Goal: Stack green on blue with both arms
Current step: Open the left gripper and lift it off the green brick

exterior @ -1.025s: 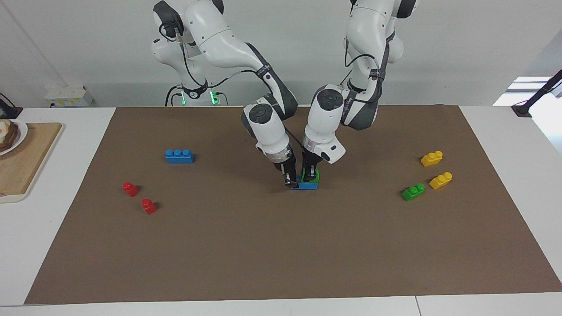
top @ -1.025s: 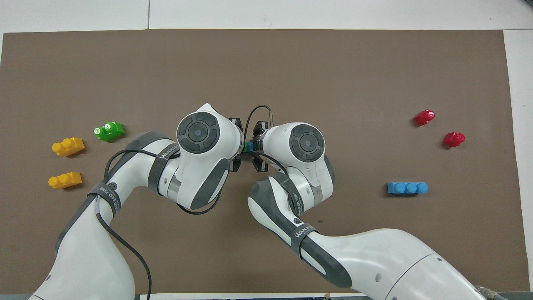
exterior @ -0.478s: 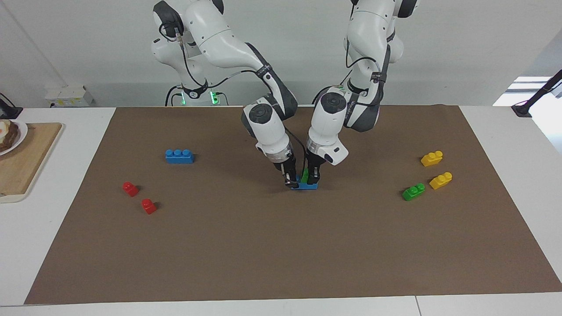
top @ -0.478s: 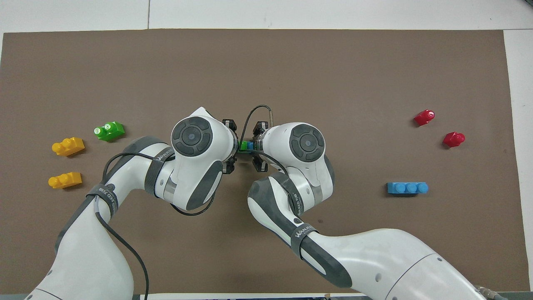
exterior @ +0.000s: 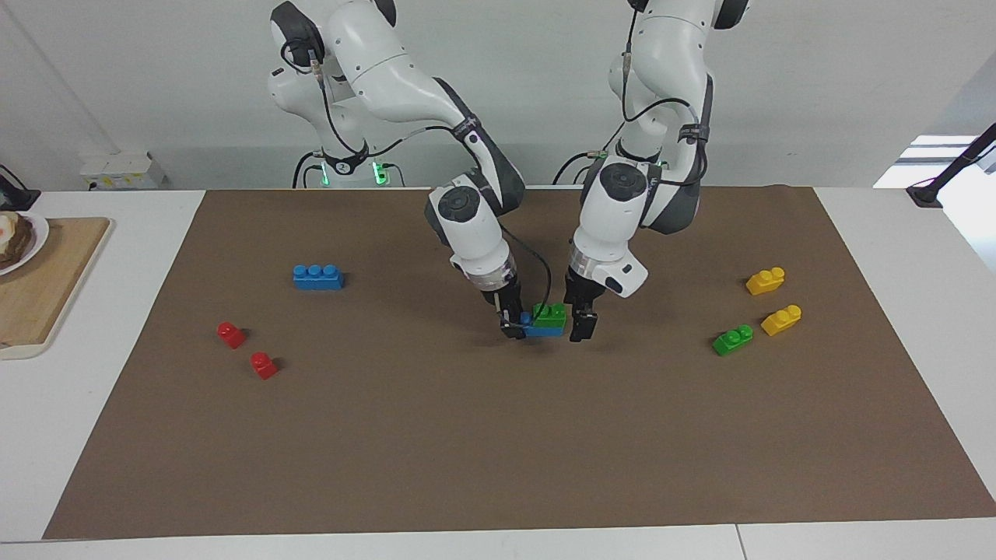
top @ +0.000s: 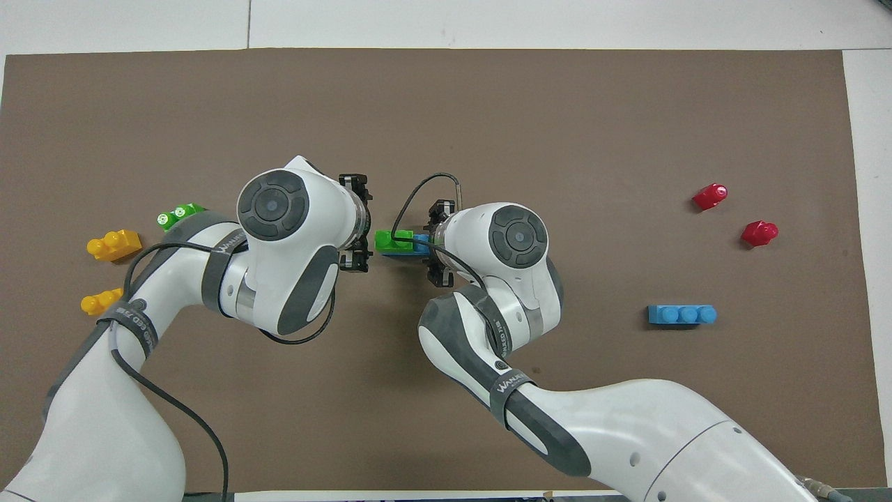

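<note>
A green brick [exterior: 550, 314] sits on one end of a blue brick [exterior: 542, 330] in the middle of the brown mat; both also show in the overhead view, green [top: 389, 240] on blue [top: 419, 244]. My right gripper [exterior: 513, 323] is opening at the blue brick's bare end, low at the mat; it also shows in the overhead view [top: 437, 244]. My left gripper [exterior: 578, 313] is open and empty, just beside the green brick toward the left arm's end, apart from it; it also shows in the overhead view [top: 358, 224].
A second blue brick [exterior: 317, 277] and two red bricks [exterior: 230, 334] [exterior: 263, 365] lie toward the right arm's end. A second green brick [exterior: 732, 340] and two yellow bricks [exterior: 765, 281] [exterior: 780, 320] lie toward the left arm's end. A wooden board [exterior: 39, 295] sits off the mat.
My left gripper has let go of the green brick and drawn away toward the left arm's end. The green brick stays on the blue one. My right gripper has barely moved.
</note>
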